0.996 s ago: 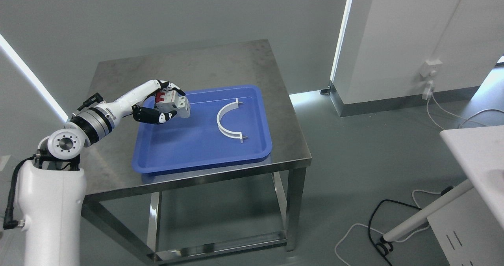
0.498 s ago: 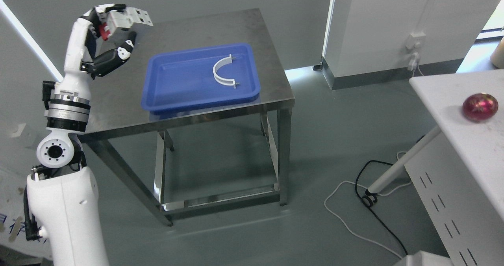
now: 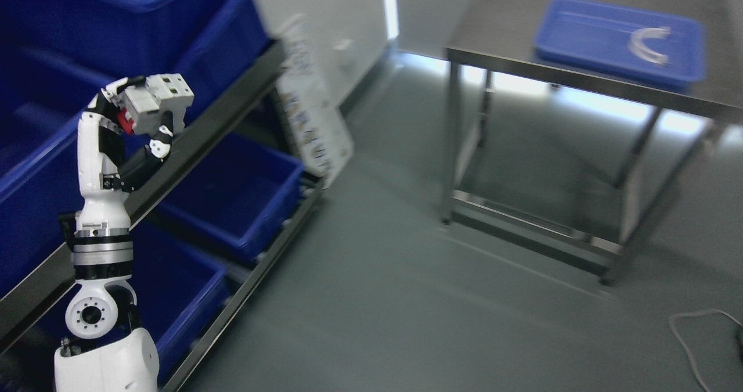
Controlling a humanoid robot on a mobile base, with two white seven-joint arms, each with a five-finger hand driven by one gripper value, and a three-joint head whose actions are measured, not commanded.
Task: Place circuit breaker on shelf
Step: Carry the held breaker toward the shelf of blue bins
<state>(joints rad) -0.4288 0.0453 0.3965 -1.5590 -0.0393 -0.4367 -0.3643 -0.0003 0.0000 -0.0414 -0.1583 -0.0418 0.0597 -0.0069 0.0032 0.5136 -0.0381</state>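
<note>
My left hand (image 3: 136,119) is raised at the left of the head view and is shut on the circuit breaker (image 3: 158,103), a grey-white block with a red switch. It holds the breaker upright in the air in front of the shelf (image 3: 215,113), a dark metal rack loaded with blue bins. A large blue bin (image 3: 104,20) sits on the upper level just behind the hand. The right arm is out of view.
More blue bins (image 3: 232,189) sit on the lower shelf levels. A white panel (image 3: 313,125) leans at the shelf's end. The steel table (image 3: 580,78) with the blue tray (image 3: 615,35) and a white curved part (image 3: 647,40) stands at the upper right. A cable (image 3: 696,334) lies on the floor.
The camera has swung left: the table moved to the upper right and the shelf came into view. My left hand keeps the breaker raised.
</note>
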